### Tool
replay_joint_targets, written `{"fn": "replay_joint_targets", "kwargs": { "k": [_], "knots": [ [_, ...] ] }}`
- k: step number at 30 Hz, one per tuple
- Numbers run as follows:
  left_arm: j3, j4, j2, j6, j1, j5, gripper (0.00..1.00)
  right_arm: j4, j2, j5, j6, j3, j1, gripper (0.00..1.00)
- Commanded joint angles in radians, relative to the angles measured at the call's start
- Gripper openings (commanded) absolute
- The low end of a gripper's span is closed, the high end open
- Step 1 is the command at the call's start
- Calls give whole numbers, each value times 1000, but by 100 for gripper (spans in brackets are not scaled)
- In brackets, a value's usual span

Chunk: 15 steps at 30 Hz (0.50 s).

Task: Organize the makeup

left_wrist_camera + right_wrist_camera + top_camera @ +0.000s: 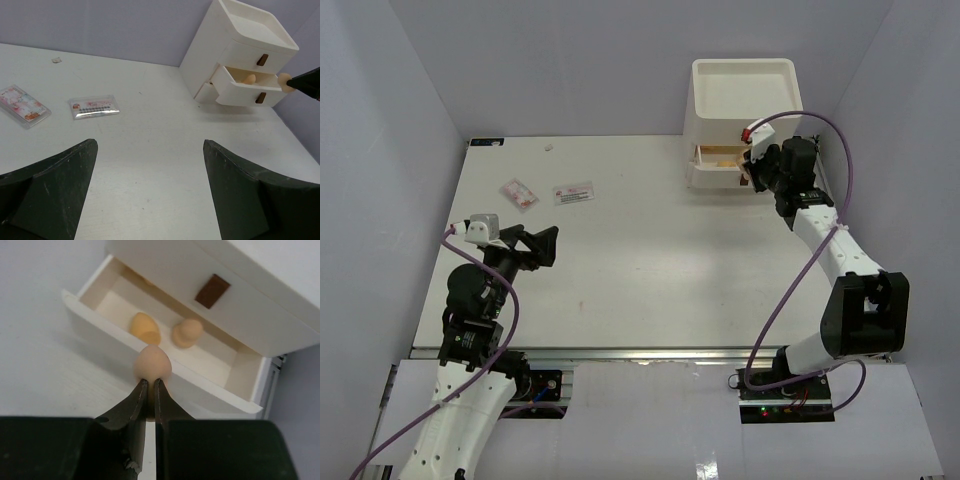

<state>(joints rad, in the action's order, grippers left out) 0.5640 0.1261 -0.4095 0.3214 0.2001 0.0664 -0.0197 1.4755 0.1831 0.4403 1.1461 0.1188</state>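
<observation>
Seen from above, the right gripper (752, 165) reaches to the open drawer (718, 153) of a white drawer unit (742, 100) at the far right of the table (650, 270). The left packet (518, 193) and right packet (573, 193) lie flat, near each other, at the far left. The left gripper (535, 247) hovers nearer the arm bases, its jaws spread wide and empty.

From the left wrist, both packets lie ahead on the left. The held sponge (284, 81) shows at the drawer's front rim.

From the right wrist, the fingers pinch the held sponge by its base. A yellowish sponge (144, 327) and a tan sponge (187, 332) rest inside the drawer.
</observation>
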Motion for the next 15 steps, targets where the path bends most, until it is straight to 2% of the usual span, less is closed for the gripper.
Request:
{"fn": "replay_joint_targets", "kwargs": {
  "k": [1, 10, 15],
  "knots": [
    [-4, -25, -6, -5, -1, 32, 98, -186, 37, -71, -38, 29, -77, 8],
    [-4, -28, -9, -6, 1, 41, 98, -244, 147, -120, 8, 92, -98, 8],
    [-4, -29, -15, -7, -1, 46, 98, -263, 213, -140, 20, 135, -105, 16]
  ]
}}
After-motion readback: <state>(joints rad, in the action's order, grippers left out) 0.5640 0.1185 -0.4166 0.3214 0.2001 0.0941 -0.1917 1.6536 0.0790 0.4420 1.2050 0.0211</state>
